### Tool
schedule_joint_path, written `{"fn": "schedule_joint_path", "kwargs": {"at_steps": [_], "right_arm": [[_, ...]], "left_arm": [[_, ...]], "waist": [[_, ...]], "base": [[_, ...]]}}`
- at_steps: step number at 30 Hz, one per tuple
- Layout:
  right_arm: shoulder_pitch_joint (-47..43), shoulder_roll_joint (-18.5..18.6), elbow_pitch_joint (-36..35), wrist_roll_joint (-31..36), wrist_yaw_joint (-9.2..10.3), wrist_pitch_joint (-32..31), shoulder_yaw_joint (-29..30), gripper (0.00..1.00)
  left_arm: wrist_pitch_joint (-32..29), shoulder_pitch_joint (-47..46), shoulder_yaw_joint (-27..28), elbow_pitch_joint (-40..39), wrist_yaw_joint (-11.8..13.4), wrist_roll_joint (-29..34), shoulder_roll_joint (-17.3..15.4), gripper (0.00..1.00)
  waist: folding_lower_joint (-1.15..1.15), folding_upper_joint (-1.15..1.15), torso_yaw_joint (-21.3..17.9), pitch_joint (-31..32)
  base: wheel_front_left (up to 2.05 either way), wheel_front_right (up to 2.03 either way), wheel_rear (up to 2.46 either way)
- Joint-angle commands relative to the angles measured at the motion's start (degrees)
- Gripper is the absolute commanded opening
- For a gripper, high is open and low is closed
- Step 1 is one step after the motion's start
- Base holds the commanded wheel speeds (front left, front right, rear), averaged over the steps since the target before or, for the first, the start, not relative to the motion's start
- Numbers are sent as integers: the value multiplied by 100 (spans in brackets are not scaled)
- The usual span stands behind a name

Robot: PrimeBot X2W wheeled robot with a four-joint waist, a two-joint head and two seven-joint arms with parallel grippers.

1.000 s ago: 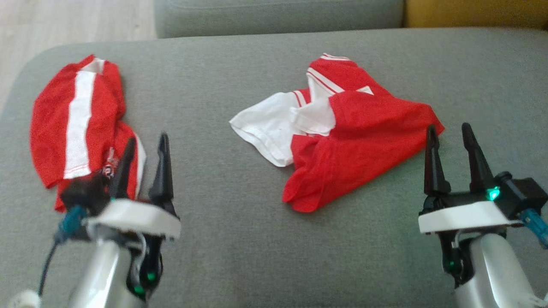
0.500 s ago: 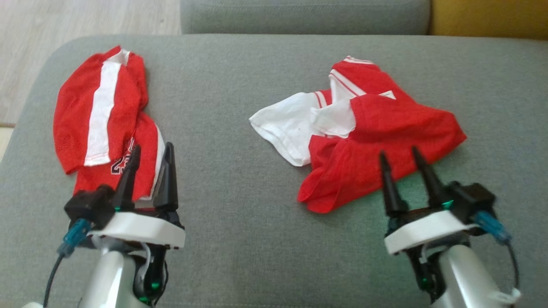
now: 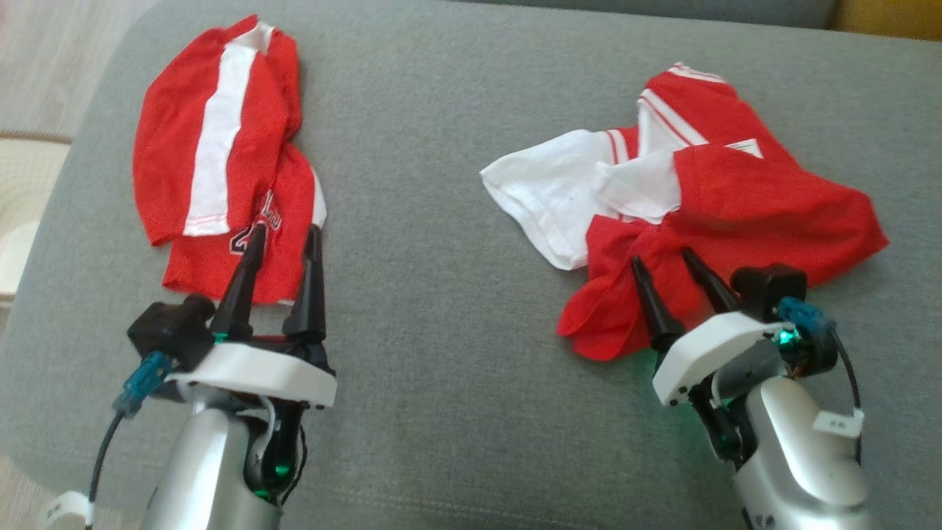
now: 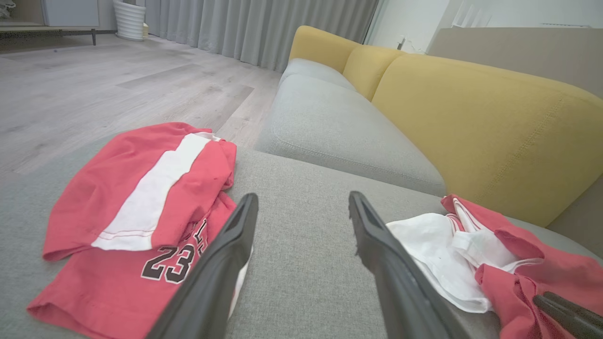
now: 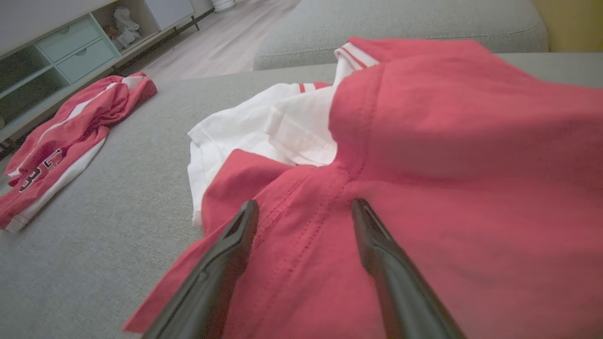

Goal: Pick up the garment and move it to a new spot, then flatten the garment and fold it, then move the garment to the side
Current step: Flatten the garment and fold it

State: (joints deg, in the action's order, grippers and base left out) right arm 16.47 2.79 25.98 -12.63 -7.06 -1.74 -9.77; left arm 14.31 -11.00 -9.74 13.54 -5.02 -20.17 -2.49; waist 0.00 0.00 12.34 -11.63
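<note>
Hovering wide open and empty over the crumpled red-and-white fabric shirt (image 3: 736,213), the right gripper (image 3: 662,259) should pinch a thick fold; the left gripper (image 3: 287,234) hangs equally open, empty.

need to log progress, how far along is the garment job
Done: nothing clear yet; the red and white shirt lies crumpled on the grey cushion. In hand: the right gripper, open, has its fingers over the shirt's near red edge, not closed on it. The left gripper is open by the red shorts. Left: pick up, move, flatten, fold, set aside.
</note>
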Motion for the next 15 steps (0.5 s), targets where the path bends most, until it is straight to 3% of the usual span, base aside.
{"fn": "schedule_joint_path", "kwargs": {"at_steps": [1,4,5,6,15], "right_arm": [[250,9,-77,85,-43,-21,-81,100],[381,9,166,155,-43,-86,-18,100],[421,9,252,246,-43,-112,2,35],[458,9,316,381,-43,-112,8,0],[557,9,128,434,-43,326,314,0]], "left_arm": [[69,-266,131,-164,37,-39,-41,100],[69,-294,69,-169,77,-88,-40,100],[69,-299,55,-169,88,-98,-40,100],[69,-302,41,-170,99,-106,-40,100],[69,-260,100,-154,155,-102,-40,100]], "waist": [[0,0,100,-92],[0,0,163,-143],[0,0,176,-151],[0,0,185,-157],[0,0,-54,-22]], "base": [[0,0,0],[0,0,0],[0,0,0],[0,0,0],[0,0,0]]}}
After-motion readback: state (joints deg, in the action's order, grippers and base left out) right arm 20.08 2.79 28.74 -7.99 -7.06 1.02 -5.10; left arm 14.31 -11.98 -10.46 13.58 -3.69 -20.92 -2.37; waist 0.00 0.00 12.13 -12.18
